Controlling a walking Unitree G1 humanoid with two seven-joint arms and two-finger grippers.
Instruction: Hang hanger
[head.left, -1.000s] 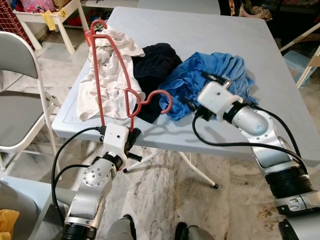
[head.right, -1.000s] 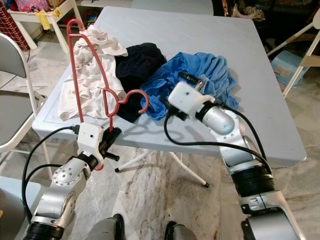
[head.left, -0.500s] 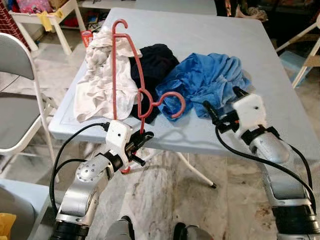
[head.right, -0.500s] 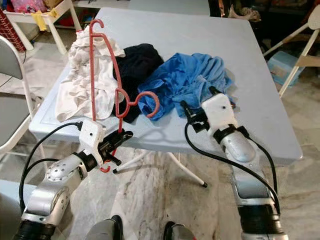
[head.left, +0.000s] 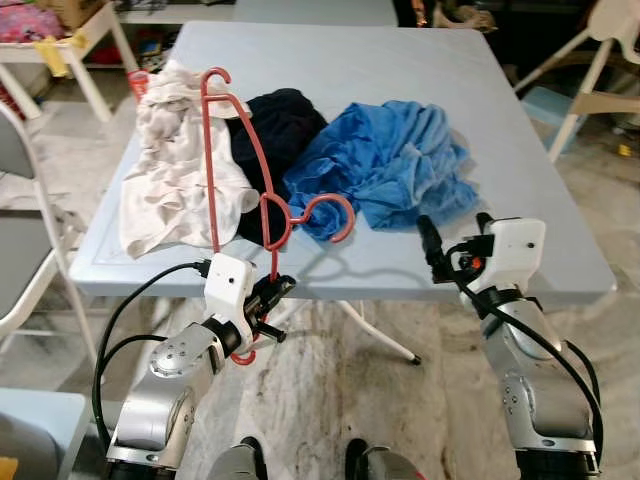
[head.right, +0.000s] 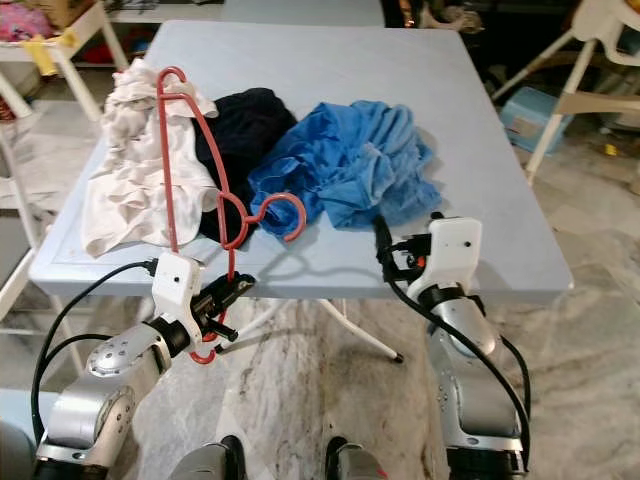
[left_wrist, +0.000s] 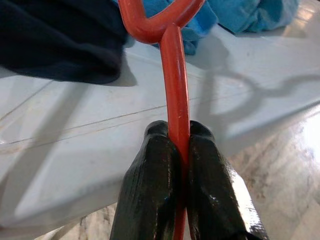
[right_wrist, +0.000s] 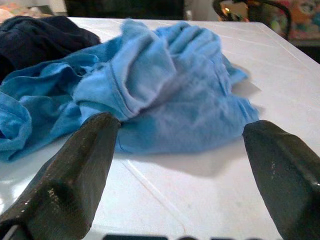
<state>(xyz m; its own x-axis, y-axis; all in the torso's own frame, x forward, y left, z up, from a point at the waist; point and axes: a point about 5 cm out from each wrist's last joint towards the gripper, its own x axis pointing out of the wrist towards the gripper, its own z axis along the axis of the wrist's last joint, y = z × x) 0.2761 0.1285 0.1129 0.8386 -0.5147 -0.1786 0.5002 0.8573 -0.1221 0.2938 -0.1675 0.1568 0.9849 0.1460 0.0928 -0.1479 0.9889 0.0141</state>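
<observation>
A red plastic hanger (head.left: 243, 165) stands upright in front of the grey table (head.left: 380, 60), its hook curling out toward the blue cloth. My left gripper (head.left: 272, 296) is shut on the hanger's bar near its lower end, above the table's front edge; the left wrist view shows both fingers (left_wrist: 150, 185) pressed on the red bar (left_wrist: 175, 95). My right gripper (head.left: 455, 243) is open at the table's front edge, holding nothing, pointed at the crumpled blue garment (right_wrist: 165, 90).
On the table lie a white garment (head.left: 175, 165) at the left, a dark navy one (head.left: 275, 125) in the middle and the blue one (head.left: 395, 165) at the right. A folding chair (head.left: 30, 250) stands left of the table. More chairs and a blue bin (head.left: 540, 100) stand at the right.
The camera has shifted. My right gripper has drawn back from over the blue garment to the table's front edge. The hanger stays in my left gripper, a little more upright than a second ago.
</observation>
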